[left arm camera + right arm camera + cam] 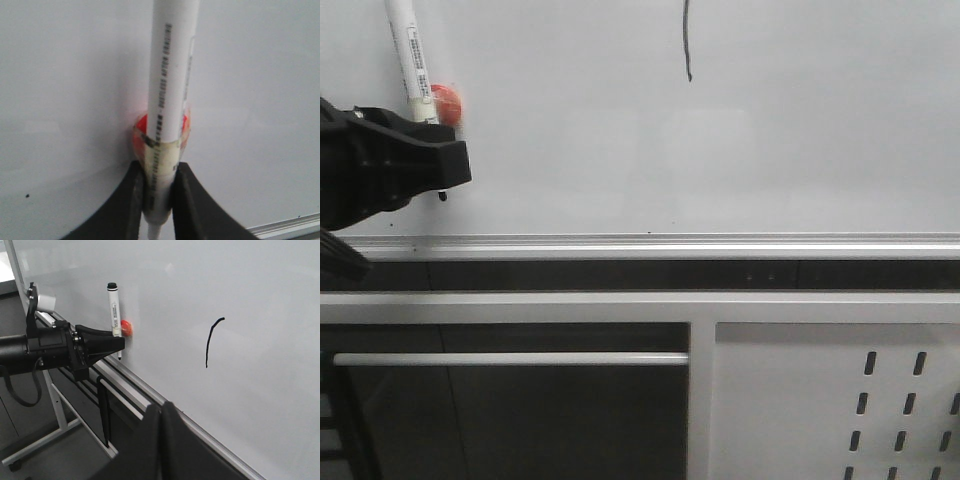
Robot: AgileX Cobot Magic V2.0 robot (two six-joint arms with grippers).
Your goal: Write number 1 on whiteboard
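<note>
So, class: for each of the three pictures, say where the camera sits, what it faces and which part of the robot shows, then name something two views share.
Front: faces the whiteboard head-on; left tool at the left edge, holding a marker.
Left wrist: on the left arm, close to the board; its fingers clamp the marker.
Right wrist: on the right arm, looking along the board at the left arm; right tool, jaws together, at the bottom.
Shared: front and right wrist both show the number 1; all three show the marker.
</note>
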